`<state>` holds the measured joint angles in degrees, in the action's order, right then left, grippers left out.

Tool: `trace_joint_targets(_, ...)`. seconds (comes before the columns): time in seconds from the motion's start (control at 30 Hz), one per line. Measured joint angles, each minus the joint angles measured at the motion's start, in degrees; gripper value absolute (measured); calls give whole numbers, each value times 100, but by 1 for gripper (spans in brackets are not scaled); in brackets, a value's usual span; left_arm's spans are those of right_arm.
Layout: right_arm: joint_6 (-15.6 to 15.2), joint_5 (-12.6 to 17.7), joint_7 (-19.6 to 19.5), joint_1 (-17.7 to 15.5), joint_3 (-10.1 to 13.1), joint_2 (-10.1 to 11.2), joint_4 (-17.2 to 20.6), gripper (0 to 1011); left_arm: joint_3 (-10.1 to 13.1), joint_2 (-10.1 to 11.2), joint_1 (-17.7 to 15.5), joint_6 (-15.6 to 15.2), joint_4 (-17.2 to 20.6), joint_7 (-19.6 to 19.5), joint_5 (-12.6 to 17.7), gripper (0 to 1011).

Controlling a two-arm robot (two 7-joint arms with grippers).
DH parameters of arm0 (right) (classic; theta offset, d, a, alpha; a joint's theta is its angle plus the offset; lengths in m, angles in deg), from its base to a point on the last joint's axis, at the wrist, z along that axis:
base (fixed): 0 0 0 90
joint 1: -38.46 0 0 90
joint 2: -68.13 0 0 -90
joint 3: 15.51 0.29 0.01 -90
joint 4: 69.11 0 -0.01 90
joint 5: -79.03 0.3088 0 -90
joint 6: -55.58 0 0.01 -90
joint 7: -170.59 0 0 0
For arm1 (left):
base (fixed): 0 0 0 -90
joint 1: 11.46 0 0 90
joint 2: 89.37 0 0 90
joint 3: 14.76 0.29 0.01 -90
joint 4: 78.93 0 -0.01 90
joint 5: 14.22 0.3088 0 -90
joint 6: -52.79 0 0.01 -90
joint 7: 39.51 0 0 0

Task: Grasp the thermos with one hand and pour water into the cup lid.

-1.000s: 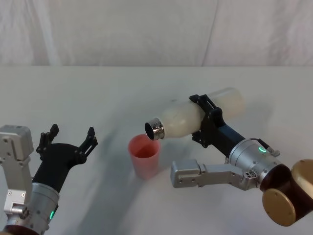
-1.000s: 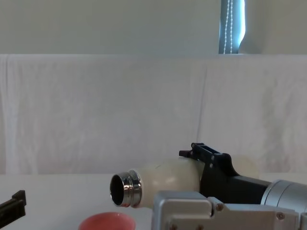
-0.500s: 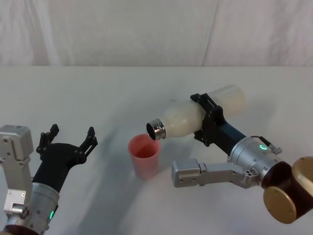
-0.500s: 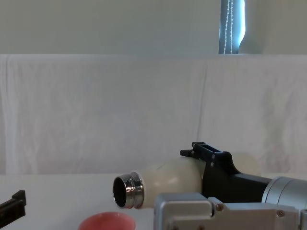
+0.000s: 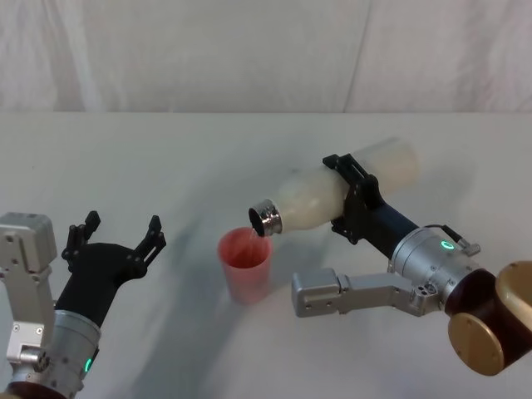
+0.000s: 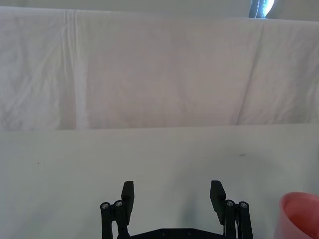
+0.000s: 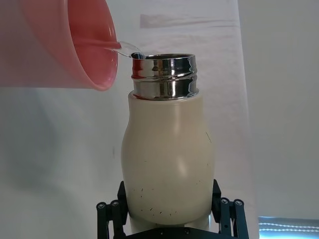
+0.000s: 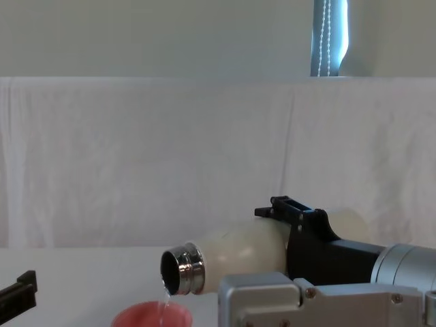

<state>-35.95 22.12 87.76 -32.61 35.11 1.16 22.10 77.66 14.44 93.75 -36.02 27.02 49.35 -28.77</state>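
At the frame's centre the right gripper, clamped round the thermos, has tipped it further, so water now trickles into the cup lid; left gripper waits, jaws wide, lower left.

A white table spreads across the scene, plain and pale. Behind it hangs a creased white cloth backdrop. Above the cloth's top edge, a narrow bright strip shows, perhaps a window with a hanging cord.
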Motion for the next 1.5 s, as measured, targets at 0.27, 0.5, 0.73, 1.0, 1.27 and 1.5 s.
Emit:
trace_joint_targets(0.27, -11, -5, 17, 26, -5, 8, 20, 955, 0, 0, 0, 0, 0, 0, 0, 1001)
trace_joint_targets(0.5, -20, -5, 24, 37, -5, 11, 30, 955, 0, 0, 0, 0, 0, 0, 0, 1001)
trace_joint_targets(0.73, -45, -14, 49, 43, -8, 23, 50, 955, 0, 0, 0, 0, 0, 0, 0, 1001)
trace_joint_targets(1.0, -56, -19, 61, 45, -10, 24, 58, 955, 0, 0, 0, 0, 0, 0, 0, 1001)
trace_joint_targets(1.27, -65, -33, 62, 47, -16, 21, 60, 955, 0, 0, 0, 0, 0, 0, 0, 1001)
trace_joint_targets(1.5, -75, -51, 68, 54, -24, 25, 65, 955, 0, 0, 0, 0, 0, 0, 0, 1001)
